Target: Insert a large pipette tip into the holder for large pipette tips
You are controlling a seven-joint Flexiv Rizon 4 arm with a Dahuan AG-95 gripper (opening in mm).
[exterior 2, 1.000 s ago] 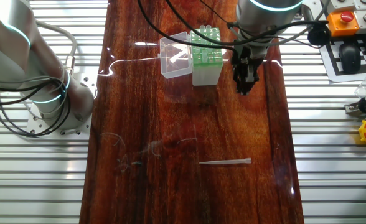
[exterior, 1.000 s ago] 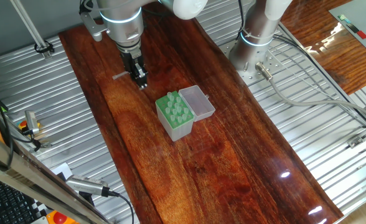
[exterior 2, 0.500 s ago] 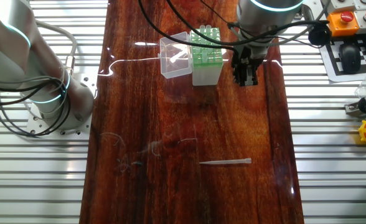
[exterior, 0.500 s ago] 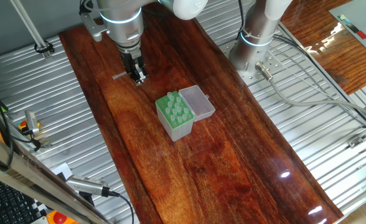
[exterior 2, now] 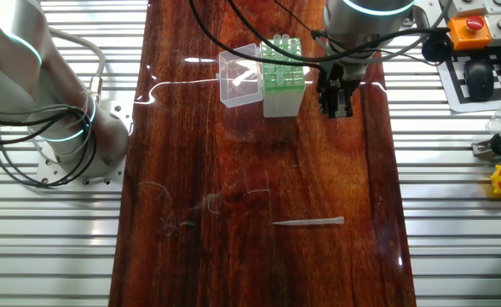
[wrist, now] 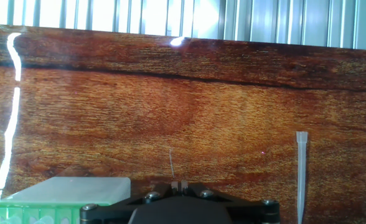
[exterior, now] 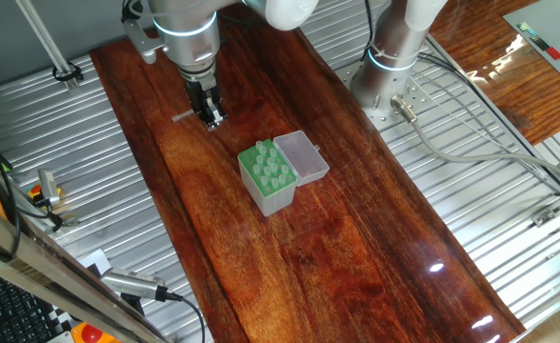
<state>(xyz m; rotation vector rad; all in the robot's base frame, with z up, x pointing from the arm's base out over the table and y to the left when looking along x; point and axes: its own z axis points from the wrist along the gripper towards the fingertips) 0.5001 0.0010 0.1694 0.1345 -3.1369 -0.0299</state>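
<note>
The large pipette tip (exterior 2: 308,223) lies flat on the dark wooden table, far from the holder. The hand view shows this pipette tip (wrist: 301,174) to the right of my fingers; in one fixed view only the pipette tip's (exterior: 182,117) end shows beside them. The holder (exterior: 268,171) is a box with a green perforated top, with several tips standing in it and its clear lid (exterior: 302,157) open alongside. My gripper (exterior 2: 336,109) hangs shut and empty above the table, just beside the holder (exterior 2: 282,72). In the hand view the gripper (wrist: 180,185) shows both fingertips pressed together, with the holder (wrist: 58,199) at lower left.
A second robot base (exterior 2: 71,128) with cables stands on the ribbed metal bench beside the wooden table (exterior 2: 233,170). A control box with a red button (exterior 2: 472,26) and a keyboard (exterior 2: 485,81) sit on the other side.
One second ago the gripper's fingertips were apart; they closed together by half a second ago. Since then nothing has moved.
</note>
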